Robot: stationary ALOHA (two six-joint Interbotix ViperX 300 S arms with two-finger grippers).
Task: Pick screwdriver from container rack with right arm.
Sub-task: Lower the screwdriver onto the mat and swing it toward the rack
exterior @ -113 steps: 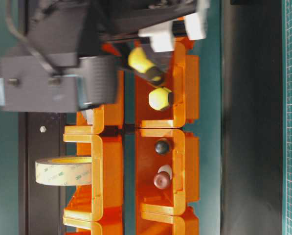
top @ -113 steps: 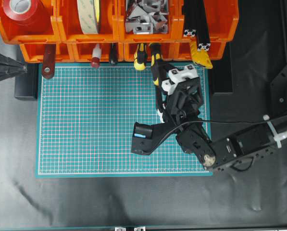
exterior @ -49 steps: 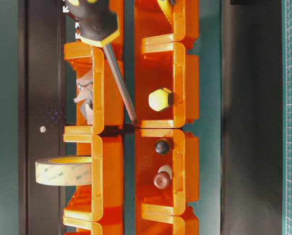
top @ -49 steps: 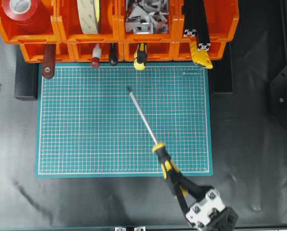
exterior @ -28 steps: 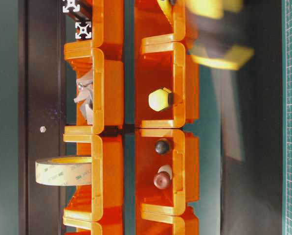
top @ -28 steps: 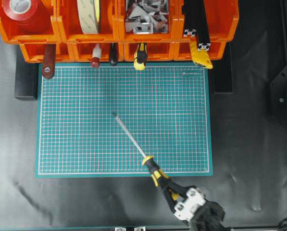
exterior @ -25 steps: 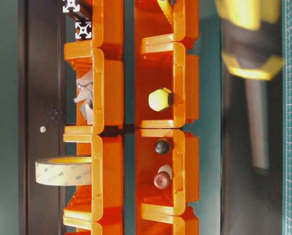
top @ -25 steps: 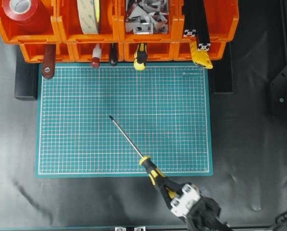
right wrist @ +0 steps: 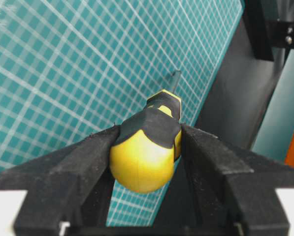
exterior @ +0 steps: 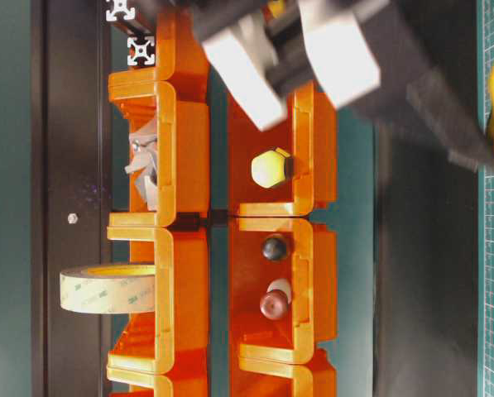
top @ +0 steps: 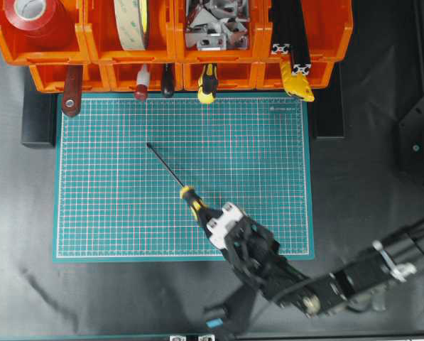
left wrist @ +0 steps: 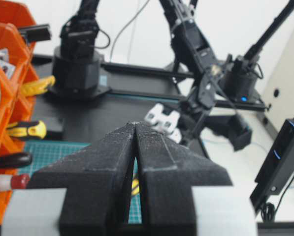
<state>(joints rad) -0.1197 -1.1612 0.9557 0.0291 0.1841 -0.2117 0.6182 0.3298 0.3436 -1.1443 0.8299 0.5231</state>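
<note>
My right gripper (top: 199,209) is shut on the yellow-and-black handle of the screwdriver (top: 191,199), just above the green mat. The thin dark shaft (top: 164,165) points up-left, toward the container rack (top: 119,78), whose orange bins line the top edge. In the right wrist view both fingers (right wrist: 87,157) press the sides of the screwdriver handle (right wrist: 142,162), and my right gripper (right wrist: 150,128) is tilted over the mat. The left gripper (left wrist: 135,124) is shut on nothing, its fingertips touching. In the table-level view the right gripper's white blocks (exterior: 313,50) blur across the rack (exterior: 189,165).
The green cutting mat (top: 112,213) fills the middle of the table. A stubby yellow-and-black handle (top: 207,82), a red-and-white tool (top: 141,84) and a brown handle (top: 71,92) stick out of the lower bins. Tape rolls (top: 30,14) and metal brackets (top: 212,25) fill the upper bins.
The right gripper has carried the screwdriver from beyond the mat's front edge up and to the left, over the mat. The shaft tip has shifted left. The grip has not changed.
</note>
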